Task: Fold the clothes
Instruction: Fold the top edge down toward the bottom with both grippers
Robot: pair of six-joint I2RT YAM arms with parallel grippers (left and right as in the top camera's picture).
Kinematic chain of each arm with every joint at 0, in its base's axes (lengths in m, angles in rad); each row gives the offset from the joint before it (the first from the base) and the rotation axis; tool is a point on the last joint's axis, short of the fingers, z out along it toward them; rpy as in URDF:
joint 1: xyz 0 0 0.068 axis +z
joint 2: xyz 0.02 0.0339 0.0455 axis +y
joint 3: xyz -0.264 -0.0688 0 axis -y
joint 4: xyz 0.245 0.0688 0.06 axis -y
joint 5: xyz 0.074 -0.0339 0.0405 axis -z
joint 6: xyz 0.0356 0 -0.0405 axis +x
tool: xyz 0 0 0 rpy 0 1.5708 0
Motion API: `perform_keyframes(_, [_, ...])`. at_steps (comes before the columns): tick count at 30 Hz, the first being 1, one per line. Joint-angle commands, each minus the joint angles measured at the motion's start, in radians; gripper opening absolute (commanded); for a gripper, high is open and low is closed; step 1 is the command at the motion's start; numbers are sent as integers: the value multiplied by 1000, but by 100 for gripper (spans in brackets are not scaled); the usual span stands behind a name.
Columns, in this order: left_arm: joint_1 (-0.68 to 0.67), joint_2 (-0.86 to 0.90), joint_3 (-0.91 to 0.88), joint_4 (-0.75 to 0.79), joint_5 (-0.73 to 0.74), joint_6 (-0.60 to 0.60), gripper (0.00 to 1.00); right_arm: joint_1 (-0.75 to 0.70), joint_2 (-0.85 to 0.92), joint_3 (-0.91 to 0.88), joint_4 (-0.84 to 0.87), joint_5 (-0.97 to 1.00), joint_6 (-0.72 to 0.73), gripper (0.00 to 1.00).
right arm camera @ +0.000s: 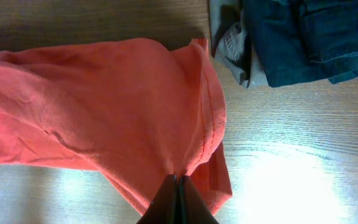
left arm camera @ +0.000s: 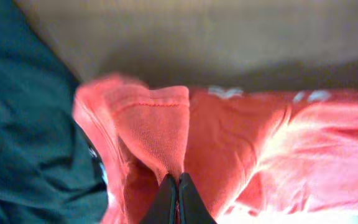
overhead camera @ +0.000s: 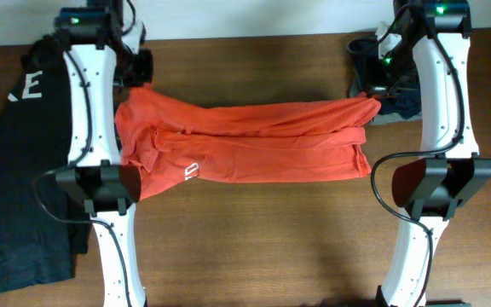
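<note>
Jaws on both arms are pressed tight on cloth. Left jaws clamp a ribbed fold at the far left corner of the orange-red short-sleeved cotton T-shirt. Right jaws clamp its stitched edge at the far right corner. Shirt sits on the brown wooden desk, stretched long between the two arms and folded lengthwise into a wide band. Far edge sags, near layer lies flat. Small white logo faces up near the left end. Left wrist view shows bits of white print on the shirt, too blurred to read. Black garment with white lettering lies just beside the shirt's left end, partly under the left arm. Dark blue denim garment and a grey cloth lie near the right corner.
</note>
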Motion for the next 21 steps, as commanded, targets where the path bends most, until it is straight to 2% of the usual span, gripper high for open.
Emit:
perform_keyframes(1, [-1, -31, -112, -2, -1, 21, 0, 0, -31, -12, -6, -6, -13, 4])
perform_keyframes(12, [-1, -31, -283, -2, -49, 42, 1, 0, -31, -201, -1, 22, -34, 4])
perform_keyframes(17, [0, -31, -364, -2, -122, 43, 0, -13, -31, -326, 51, 21, -35, 4])
perform_keyframes(21, [8, -30, -437, -2, -126, 51, 0, -33, -30, -441, 114, 21, -35, 4])
